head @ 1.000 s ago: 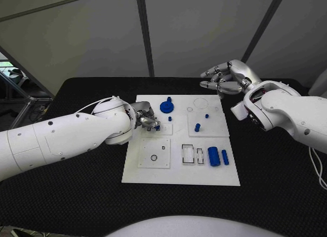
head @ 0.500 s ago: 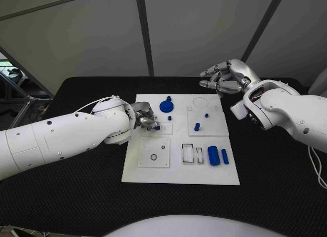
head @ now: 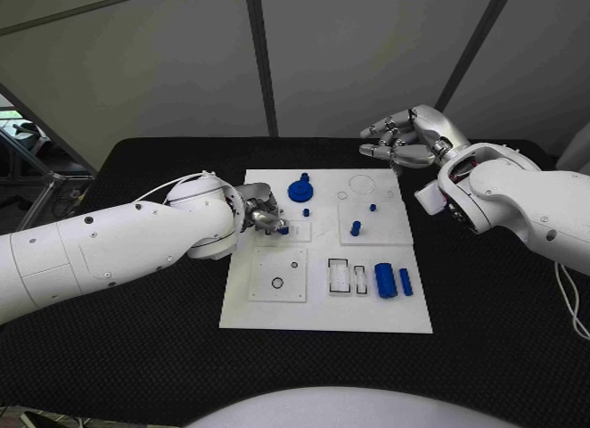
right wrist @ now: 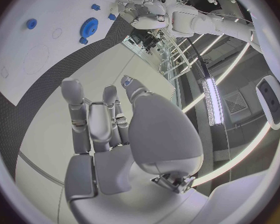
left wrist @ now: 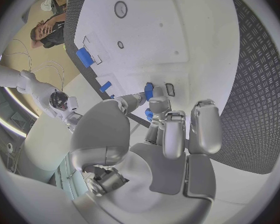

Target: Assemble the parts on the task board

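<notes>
The white task board (head: 327, 308) lies in the middle of the black table. My left hand (head: 263, 217) hovers low over the board's left-centre and pinches a small blue peg (head: 283, 230) (left wrist: 149, 90) between thumb and fingertips, right above a small plate. My right hand (head: 405, 143) hangs in the air past the board's far right corner with loosely bent fingers (right wrist: 109, 119) that hold nothing. A blue gear (head: 300, 191) (right wrist: 89, 25) sits at the board's far middle. A short blue pin (head: 356, 229) stands on the right plate.
Near the board's right front lie a blue cylinder (head: 387, 282) and a thin blue bar (head: 405, 283), beside two empty rectangular slots (head: 339, 277). A small black ring (head: 278, 284) marks the left front plate. Black table (head: 128, 357) surrounds the board.
My right hand has not moved. My left hand keeps the blue peg in the same spot.
</notes>
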Controlling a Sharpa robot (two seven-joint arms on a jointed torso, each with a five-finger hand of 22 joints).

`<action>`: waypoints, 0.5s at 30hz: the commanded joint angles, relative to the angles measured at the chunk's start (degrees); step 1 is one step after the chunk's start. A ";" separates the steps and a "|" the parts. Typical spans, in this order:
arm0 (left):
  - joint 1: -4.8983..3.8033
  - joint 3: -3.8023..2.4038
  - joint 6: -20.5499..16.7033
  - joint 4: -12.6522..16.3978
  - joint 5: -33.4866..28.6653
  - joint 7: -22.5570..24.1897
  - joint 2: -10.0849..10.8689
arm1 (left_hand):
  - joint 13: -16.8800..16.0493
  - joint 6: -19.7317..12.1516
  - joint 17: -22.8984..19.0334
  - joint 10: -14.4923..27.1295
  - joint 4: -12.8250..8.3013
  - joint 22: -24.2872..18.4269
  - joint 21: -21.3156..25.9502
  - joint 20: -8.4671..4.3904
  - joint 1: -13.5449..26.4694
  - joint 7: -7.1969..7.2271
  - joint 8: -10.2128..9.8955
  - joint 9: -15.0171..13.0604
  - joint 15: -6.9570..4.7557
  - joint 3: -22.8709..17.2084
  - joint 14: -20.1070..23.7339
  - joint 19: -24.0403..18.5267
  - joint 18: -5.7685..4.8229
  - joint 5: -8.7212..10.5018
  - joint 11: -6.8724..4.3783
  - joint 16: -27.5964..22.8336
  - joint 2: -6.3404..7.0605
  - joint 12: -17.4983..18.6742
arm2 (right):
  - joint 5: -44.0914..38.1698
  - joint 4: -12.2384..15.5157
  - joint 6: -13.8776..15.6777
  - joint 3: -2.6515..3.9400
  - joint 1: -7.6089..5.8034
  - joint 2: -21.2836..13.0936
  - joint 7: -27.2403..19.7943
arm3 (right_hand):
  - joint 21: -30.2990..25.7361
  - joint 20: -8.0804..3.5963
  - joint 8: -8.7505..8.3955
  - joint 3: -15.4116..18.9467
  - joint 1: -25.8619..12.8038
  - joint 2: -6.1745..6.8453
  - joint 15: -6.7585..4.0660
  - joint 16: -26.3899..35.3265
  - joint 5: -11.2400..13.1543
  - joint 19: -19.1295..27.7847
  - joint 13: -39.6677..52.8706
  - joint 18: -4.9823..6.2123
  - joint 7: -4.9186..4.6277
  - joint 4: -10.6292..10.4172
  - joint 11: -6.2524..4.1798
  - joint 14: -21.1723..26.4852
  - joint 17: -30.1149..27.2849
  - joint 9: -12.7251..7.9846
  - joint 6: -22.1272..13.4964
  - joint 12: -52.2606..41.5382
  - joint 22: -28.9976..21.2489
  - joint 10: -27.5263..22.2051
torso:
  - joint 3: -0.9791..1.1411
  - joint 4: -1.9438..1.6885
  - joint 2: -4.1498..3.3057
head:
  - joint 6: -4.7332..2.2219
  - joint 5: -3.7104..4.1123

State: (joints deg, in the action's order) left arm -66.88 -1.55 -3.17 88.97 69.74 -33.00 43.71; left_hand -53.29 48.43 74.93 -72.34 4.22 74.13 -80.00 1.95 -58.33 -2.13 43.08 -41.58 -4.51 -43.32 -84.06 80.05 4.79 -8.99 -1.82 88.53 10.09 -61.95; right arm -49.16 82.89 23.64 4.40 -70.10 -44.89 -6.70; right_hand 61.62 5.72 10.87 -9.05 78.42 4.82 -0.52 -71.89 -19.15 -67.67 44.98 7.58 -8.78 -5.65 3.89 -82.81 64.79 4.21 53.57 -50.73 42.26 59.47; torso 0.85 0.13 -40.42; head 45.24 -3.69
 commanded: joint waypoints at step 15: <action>0.07 0.11 0.26 -0.54 -0.38 -0.09 -0.26 | -0.74 1.84 13.83 -0.50 0.61 0.69 -0.20 -0.24 5.96 0.24 -0.10 1.08 -0.35 3.43 -5.52 0.81 -1.30 0.17 -0.05 0.34 -0.14 -1.36 | -0.13 -0.19 -0.42 0.05 -0.10 0.20 -0.30 | -0.18 -0.02 -0.22 0.08 -0.50 -0.16 0.11 0.14 -0.40 0.12 -0.05 0.98 -0.23 -0.29 0.06 0.30 0.06 -0.09 -0.11 0.12 -0.05 -0.48 | 0.00 0.01 -0.01 | 0.08 0.03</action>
State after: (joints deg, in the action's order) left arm -66.83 -1.48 -3.22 88.46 69.62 -33.04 43.55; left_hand -53.98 49.77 74.93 -72.84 4.89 74.81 -80.00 1.62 -53.01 -1.83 43.33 -40.57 -4.51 -40.09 -84.06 80.55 3.05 -9.07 -2.33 88.53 10.01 -63.18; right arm -49.16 82.69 23.54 4.40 -70.09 -44.74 -6.71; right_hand 61.62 5.71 10.87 -9.05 78.42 4.81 -0.52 -71.89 -19.15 -67.67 44.99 7.58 -8.78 -5.65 3.89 -82.81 64.79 4.21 53.57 -50.73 42.26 59.47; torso 0.85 0.13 -40.42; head 45.29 -3.68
